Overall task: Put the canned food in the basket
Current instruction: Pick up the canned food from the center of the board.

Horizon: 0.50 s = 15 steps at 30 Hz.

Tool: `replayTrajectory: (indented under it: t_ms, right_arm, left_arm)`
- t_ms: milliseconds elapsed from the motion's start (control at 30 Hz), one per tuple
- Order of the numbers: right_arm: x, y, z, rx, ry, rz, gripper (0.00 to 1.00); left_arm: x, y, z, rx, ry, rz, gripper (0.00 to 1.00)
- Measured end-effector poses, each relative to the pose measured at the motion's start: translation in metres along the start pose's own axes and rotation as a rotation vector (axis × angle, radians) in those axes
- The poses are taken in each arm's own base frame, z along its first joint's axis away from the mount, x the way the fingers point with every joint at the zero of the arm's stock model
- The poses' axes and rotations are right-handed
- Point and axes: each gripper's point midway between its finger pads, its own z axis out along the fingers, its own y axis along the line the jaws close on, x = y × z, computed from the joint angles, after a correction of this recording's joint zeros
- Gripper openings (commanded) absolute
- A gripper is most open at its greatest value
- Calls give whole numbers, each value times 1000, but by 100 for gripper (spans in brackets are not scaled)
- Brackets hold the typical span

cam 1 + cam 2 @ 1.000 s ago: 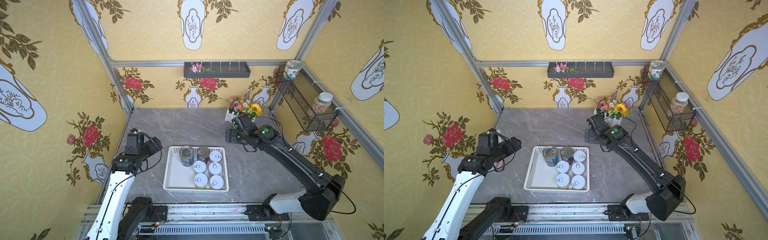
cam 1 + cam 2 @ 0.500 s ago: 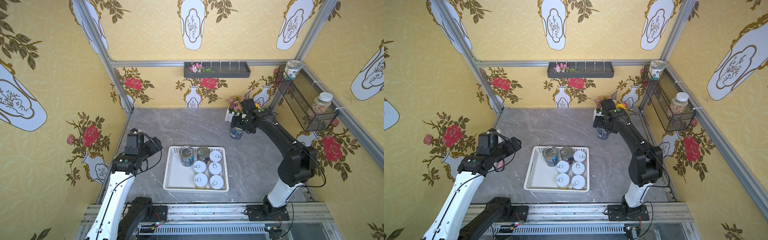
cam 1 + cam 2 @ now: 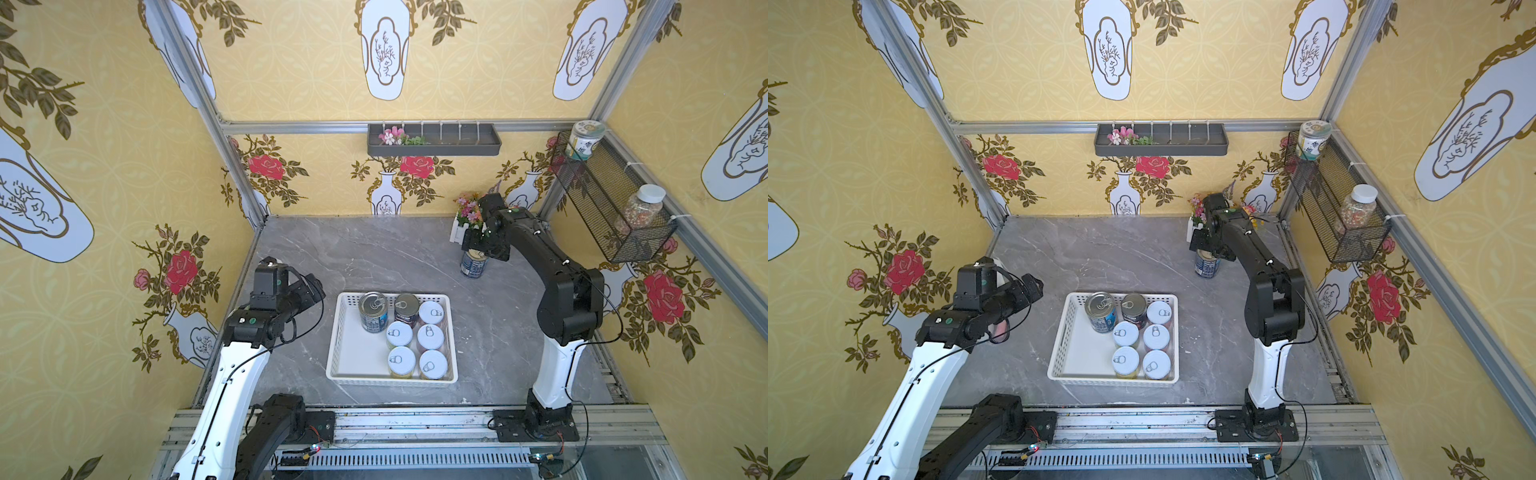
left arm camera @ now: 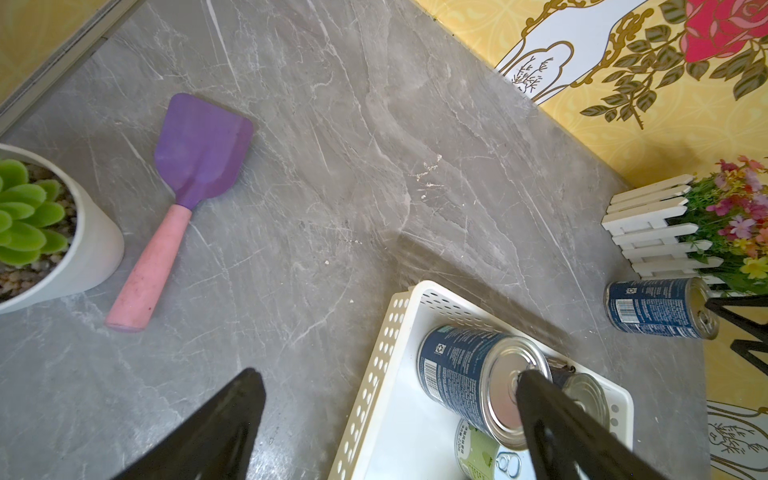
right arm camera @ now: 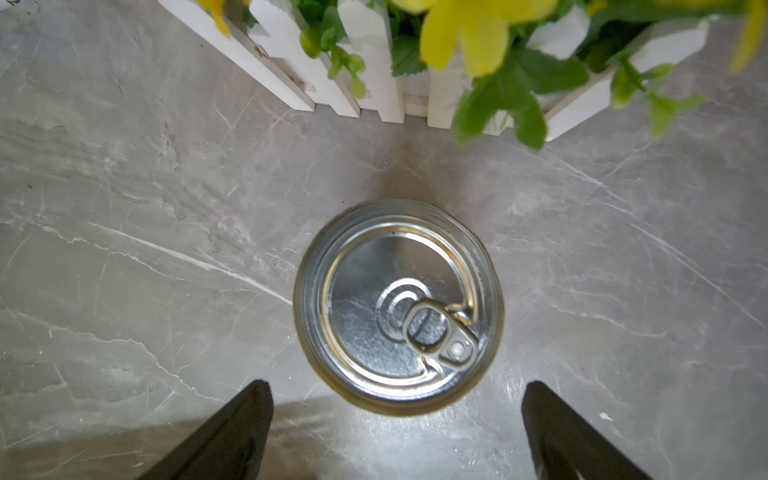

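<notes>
1. Right claw (image 5: 397, 388) spread wide and empty, above the last blue-label can (image 3: 473, 266), which stands beside the flower planter (image 3: 459, 232).
2. Final pickup; seven cans (image 3: 401, 360) sit in the white basket (image 3: 338, 332).
3. Next: lower, straddle, clench.

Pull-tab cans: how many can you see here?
8. Seven sit in the white perforated plastic basket: two tall metal-topped cans, five short white-lidded cans. One dark blue can stands on the grey table by the flower planter. Some may be hidden.
</notes>
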Motion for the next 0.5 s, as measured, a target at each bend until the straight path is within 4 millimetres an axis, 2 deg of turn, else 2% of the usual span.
replayTrajectory:
  t_ms: [200,500]
  right_arm:
    - [-4,-14,14,-10,33,35,97]
    - [-2,-5,16,-69,60,35,97]
  left_arm:
    - [0,0,0,0,0,0,100]
    - [-1,0,0,1,-2,0,100]
